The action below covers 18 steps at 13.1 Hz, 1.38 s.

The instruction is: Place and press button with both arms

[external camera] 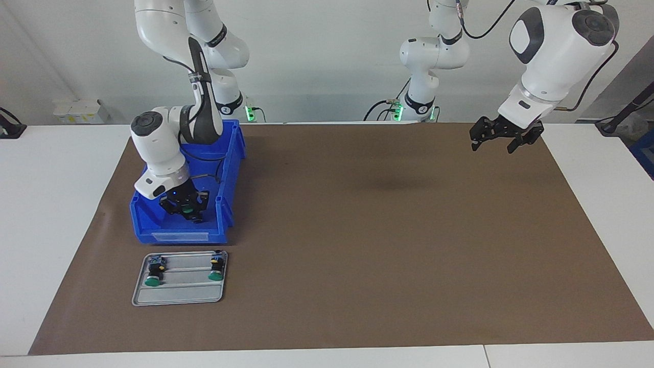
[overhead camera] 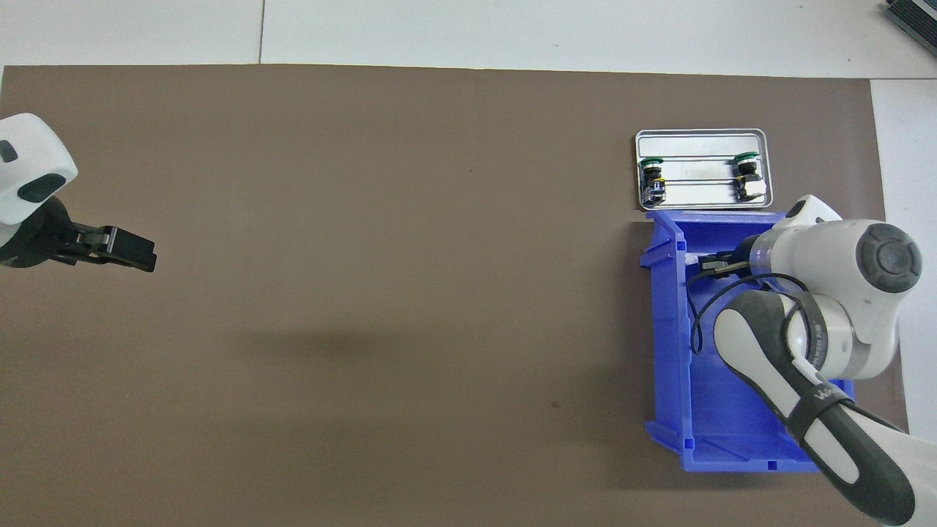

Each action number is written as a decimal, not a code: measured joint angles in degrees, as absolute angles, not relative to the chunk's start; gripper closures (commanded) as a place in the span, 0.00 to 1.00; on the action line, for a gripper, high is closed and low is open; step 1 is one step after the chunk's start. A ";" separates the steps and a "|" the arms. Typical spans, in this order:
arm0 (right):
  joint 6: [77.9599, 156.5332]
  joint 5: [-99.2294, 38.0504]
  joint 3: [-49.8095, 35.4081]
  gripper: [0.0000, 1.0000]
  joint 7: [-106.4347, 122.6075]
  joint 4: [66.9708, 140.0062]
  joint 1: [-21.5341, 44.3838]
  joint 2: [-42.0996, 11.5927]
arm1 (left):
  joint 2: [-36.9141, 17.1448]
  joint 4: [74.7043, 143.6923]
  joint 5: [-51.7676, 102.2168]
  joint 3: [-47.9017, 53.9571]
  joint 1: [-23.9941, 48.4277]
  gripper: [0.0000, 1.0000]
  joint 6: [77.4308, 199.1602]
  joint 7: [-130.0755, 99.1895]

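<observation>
My right gripper (external camera: 187, 208) is low inside the blue bin (external camera: 173, 236), shut on the button (external camera: 188, 209), whose green cap shows between the fingertips. In the overhead view the right gripper (overhead camera: 714, 265) sits in the part of the bin (overhead camera: 667, 329) farthest from the robots, with the arm's wrist covering the button. My left gripper (external camera: 503, 139) hangs open and empty in the air over the brown mat at the left arm's end, also visible as the left gripper (overhead camera: 132, 253) from above.
A small metal tray (external camera: 179, 299) lies on the mat just farther from the robots than the bin. It holds two green-capped buttons (external camera: 152, 277) (external camera: 215, 272) with yellow marks. The brown mat (external camera: 368, 245) covers the table's middle.
</observation>
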<state>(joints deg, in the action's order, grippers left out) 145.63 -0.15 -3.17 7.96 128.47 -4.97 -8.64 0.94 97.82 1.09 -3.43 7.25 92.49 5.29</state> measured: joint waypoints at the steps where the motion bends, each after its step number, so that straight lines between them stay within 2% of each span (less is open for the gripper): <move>1: 146.00 -0.15 -3.17 0.11 7.55 128.47 -4.96 -8.96 | 0.94 97.82 1.09 -3.43 7.25 0.00 92.49 5.29; 2: 146.17 -0.15 -3.16 0.04 6.93 128.38 -4.99 -8.99 | 0.93 97.82 1.09 -3.43 7.25 0.00 92.49 5.29; 5: 143.46 -0.16 -3.16 0.03 4.48 127.57 -4.97 -8.24 | 0.93 97.82 1.09 -3.43 7.25 0.00 92.49 5.29; 11: 123.97 -0.16 -3.28 0.02 -0.72 121.85 -4.79 1.58 | 0.94 97.82 1.09 -3.43 7.25 0.00 92.49 5.29; 14: 112.07 -0.16 -3.46 0.02 -2.98 114.83 -4.73 4.99 | 0.94 97.82 1.09 -3.43 7.25 0.00 92.49 5.29; 18: 99.36 -0.16 -3.68 0.02 -4.93 102.30 -4.64 4.86 | 0.93 97.82 1.09 -3.43 7.25 0.00 92.49 5.29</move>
<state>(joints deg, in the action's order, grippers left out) 99.36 -0.16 -3.68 -4.93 102.30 -4.64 4.86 0.93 97.82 1.09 -3.43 7.25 92.49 5.29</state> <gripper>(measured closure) 0.013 0.000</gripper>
